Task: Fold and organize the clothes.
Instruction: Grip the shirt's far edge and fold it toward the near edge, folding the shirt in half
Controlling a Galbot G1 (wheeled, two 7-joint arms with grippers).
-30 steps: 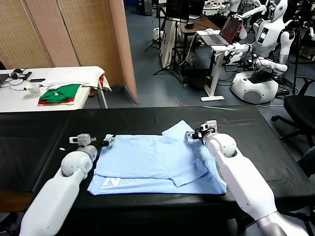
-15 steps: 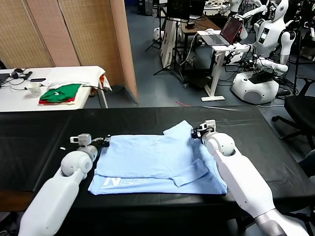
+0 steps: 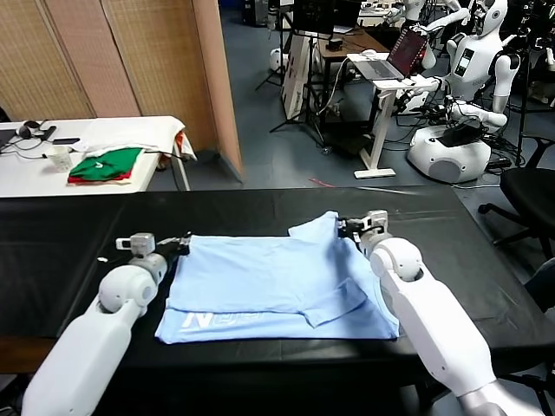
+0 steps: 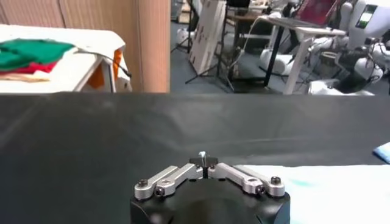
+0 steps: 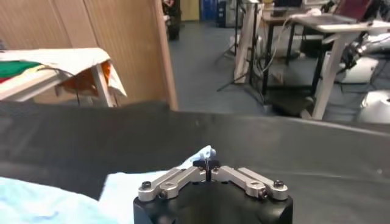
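The pale blue T-shirt point(image 3: 269, 282) lies spread on the black table point(image 3: 69, 260), its white lettering near the front left. My left gripper point(image 3: 180, 244) is shut on the shirt's far left corner; in the left wrist view a small tuft of cloth point(image 4: 202, 154) pokes out of the left gripper point(image 4: 203, 161), and more of the T-shirt point(image 4: 329, 182) lies flat beside it. My right gripper point(image 3: 344, 228) is shut on the far right corner, by the sleeve. In the right wrist view a blue fold point(image 5: 204, 150) sticks up from the right gripper point(image 5: 208, 164).
A white side table point(image 3: 95, 134) at the back left carries folded green and red garments point(image 3: 106, 165). A wooden screen point(image 3: 130, 52) stands behind it. Other robots point(image 3: 460, 104), a laptop desk point(image 3: 381, 69) and an office chair point(image 3: 529, 186) stand beyond the table's far right.
Both grippers have shut on the shirt's far corners. The pinched corners have risen slightly, and the left gripper has shifted a little to the left.
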